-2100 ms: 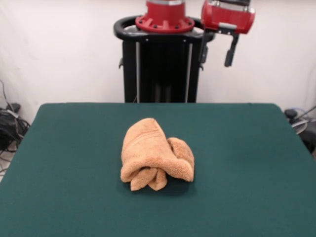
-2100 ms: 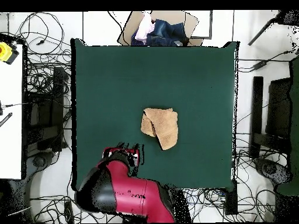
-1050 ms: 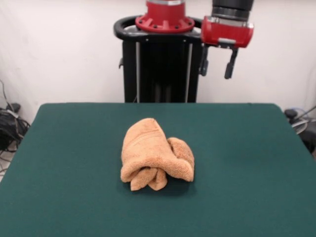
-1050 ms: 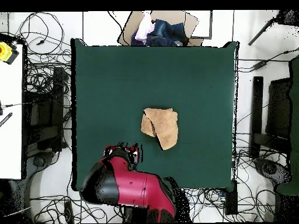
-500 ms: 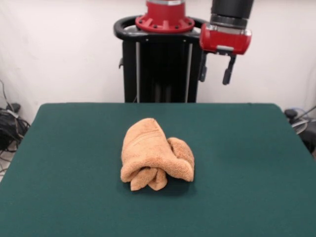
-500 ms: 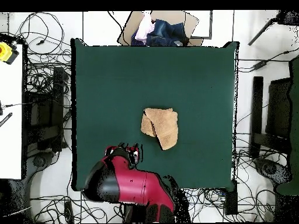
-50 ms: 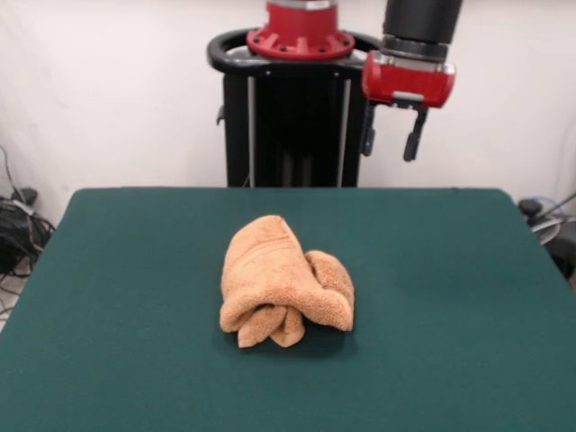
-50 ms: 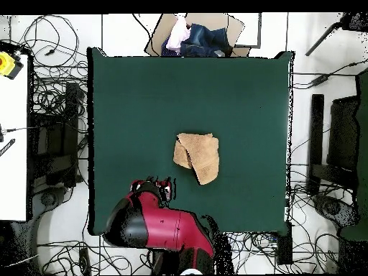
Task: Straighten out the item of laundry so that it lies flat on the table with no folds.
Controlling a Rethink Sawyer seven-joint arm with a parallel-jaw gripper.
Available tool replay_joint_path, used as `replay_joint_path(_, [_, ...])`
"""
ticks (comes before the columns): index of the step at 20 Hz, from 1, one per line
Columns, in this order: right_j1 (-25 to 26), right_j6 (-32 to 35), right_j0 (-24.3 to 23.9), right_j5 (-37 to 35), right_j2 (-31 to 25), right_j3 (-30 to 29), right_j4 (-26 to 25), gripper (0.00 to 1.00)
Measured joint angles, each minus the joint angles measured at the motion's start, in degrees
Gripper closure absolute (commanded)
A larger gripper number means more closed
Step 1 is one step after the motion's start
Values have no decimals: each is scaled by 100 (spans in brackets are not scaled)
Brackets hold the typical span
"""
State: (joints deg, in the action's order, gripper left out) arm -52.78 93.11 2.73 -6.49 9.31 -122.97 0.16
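Towel (image 7: 284,283), orange-tan, is seen bunched and rolled near the middle of the green table (image 7: 468,297), its edges tucked under, so nothing is flat yet. Gripper (image 7: 390,141) is held high near the table's robot-side edge, well apart from it, 2 fingers (image 7: 411,142) parted and empty. No obstacle is seen between them; cables (image 8: 50,115) lie off-table.

Plain white wall (image 7: 108,90) behind the desk, evenly lit. Pale floor (image 8: 50,50) carries dense tangles of black cables (image 8: 50,100) along both long edges. Open brown cardboard box (image 8: 205,32) of mixed clothing beyond one edge. White side surface (image 8: 13,144) with a yellow object (image 8: 7,63).
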Motion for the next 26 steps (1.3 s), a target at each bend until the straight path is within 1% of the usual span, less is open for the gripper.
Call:
replay_joint_path(14, [244, 0, -8, 390, -4, 5, 1, 0])
replay_joint_path(26, [548, 0, -188, 799, -13, 78, 2, 0])
